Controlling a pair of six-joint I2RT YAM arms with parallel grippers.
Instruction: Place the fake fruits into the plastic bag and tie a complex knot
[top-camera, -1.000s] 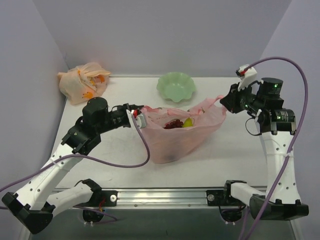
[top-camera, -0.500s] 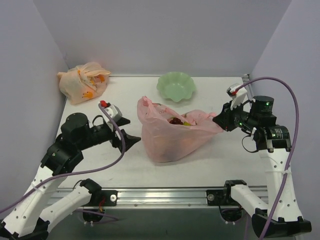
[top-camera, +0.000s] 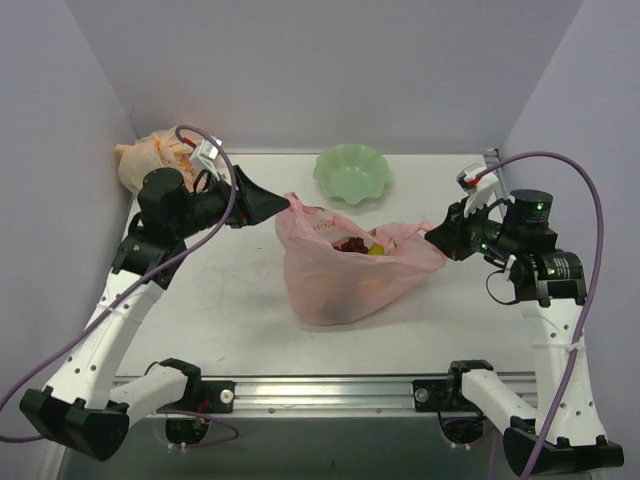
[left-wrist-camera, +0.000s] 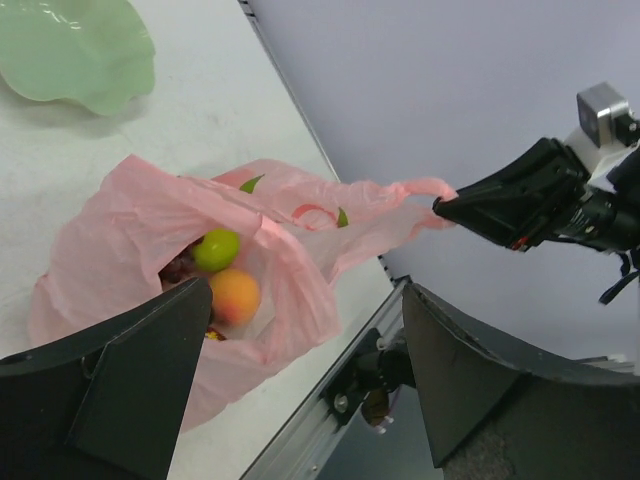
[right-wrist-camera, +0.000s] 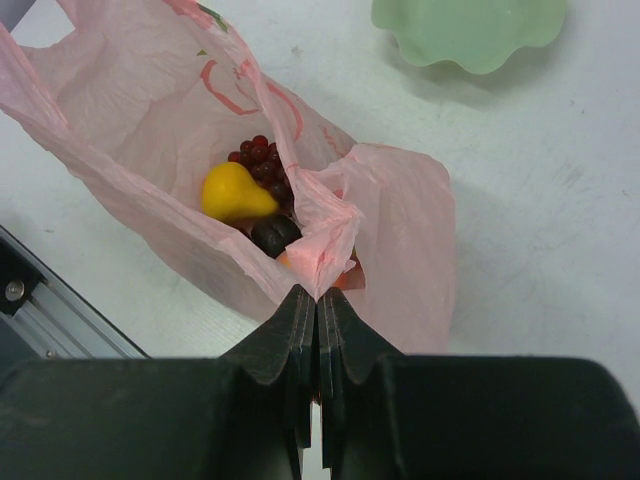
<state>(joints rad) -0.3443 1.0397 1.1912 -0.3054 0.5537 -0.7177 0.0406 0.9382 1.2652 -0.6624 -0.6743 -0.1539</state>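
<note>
At the middle of the table, the pink plastic bag (top-camera: 345, 285) lies stretched left to right between the two arms, with a yellow pear (right-wrist-camera: 235, 192), grape bunch (right-wrist-camera: 258, 155) and peach (left-wrist-camera: 235, 296) inside. The right gripper (top-camera: 432, 236) is clamped on the bag's right handle (left-wrist-camera: 415, 190). The left gripper (top-camera: 283, 204), jaws spread, sits at the free left handle (top-camera: 303, 215), which lies just to its right, so the left arm is nearer it.

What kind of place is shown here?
Probably a robot test cell: plain lilac walls enclose a white table, the left arm and right arm are mounted along a metal rail, and a pink plastic bag holds fake fruits.
</note>
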